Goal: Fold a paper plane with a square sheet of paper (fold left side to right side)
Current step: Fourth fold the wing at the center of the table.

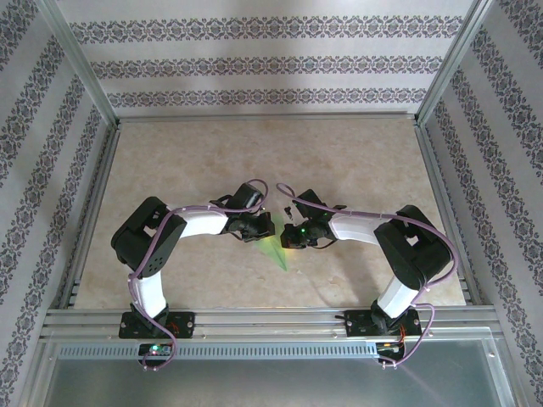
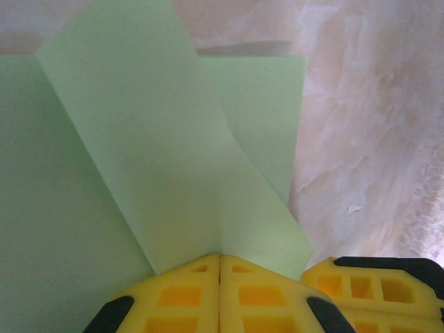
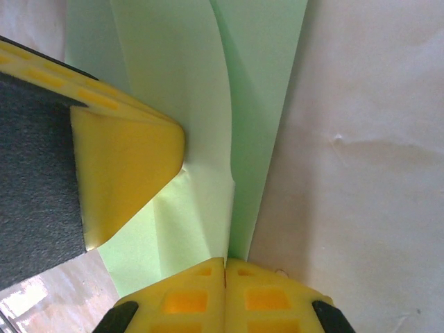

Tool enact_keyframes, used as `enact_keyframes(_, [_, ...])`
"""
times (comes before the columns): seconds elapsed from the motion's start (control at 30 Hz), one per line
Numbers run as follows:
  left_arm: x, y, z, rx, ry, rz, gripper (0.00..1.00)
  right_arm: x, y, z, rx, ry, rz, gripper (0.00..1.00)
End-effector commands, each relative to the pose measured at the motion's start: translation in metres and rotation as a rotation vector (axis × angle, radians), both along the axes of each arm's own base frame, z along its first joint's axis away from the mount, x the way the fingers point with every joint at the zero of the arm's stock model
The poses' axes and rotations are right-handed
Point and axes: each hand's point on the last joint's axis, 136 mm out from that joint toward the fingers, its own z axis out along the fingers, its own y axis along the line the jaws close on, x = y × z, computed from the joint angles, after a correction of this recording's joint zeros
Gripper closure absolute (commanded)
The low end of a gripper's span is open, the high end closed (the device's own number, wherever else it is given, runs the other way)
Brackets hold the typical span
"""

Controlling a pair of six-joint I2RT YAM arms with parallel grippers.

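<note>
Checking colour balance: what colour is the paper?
The paper is plain light green, clearest in the left wrist view.

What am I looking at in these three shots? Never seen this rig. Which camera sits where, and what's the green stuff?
Two small robot arms are bolted side by side at the near edge of a beige table. The wide picture comes from a fixed camera above and behind them, so their bases sit at the bottom of that view. The other two pictures come from a camera on each wrist, looking forward past that arm's own two-finger claw. The green stuff is a thin sheet of light green paper. It is partly folded and lies on the table between the arms, with one flap raised. The left gripper is shut on that raised flap. The right gripper is shut on the paper right beside it, so the two yellow claws sit close together.
</note>
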Motion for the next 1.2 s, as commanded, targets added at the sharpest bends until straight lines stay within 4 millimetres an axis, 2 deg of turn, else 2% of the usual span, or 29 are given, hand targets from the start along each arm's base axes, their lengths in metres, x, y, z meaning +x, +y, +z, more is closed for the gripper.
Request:
enact_keyframes(0.0, [-0.011,0.014,-0.018,0.089,0.066,0.033,0.93,-0.015,-0.018,-0.021,-0.107,0.056,0.001,0.99])
enact_keyframes(0.33, [-0.013,0.017,-0.023,0.106,0.084,0.041,0.93,0.0,-0.004,0.013,0.018,0.007,-0.032,0.85])
enact_keyframes(0.57, [-0.014,0.02,-0.024,0.122,0.091,0.05,0.93,0.006,-0.009,0.03,0.088,-0.011,-0.081,0.75])
enact_keyframes(0.73, [-0.014,0.02,-0.024,0.121,0.091,0.05,0.93,0.003,-0.021,0.039,0.109,-0.006,-0.109,0.7])
enact_keyframes(0.87, [-0.013,0.019,-0.023,0.12,0.089,0.048,0.93,-0.007,-0.017,0.051,0.173,0.017,-0.097,0.76])
enact_keyframes(0.97, [-0.014,0.019,-0.022,0.119,0.089,0.047,0.93,-0.021,-0.004,0.06,0.253,0.076,-0.059,0.85])
enact_keyframes(1.17, [-0.013,0.019,-0.023,0.119,0.088,0.047,0.93,-0.048,0.014,0.057,0.285,0.166,0.004,0.93])
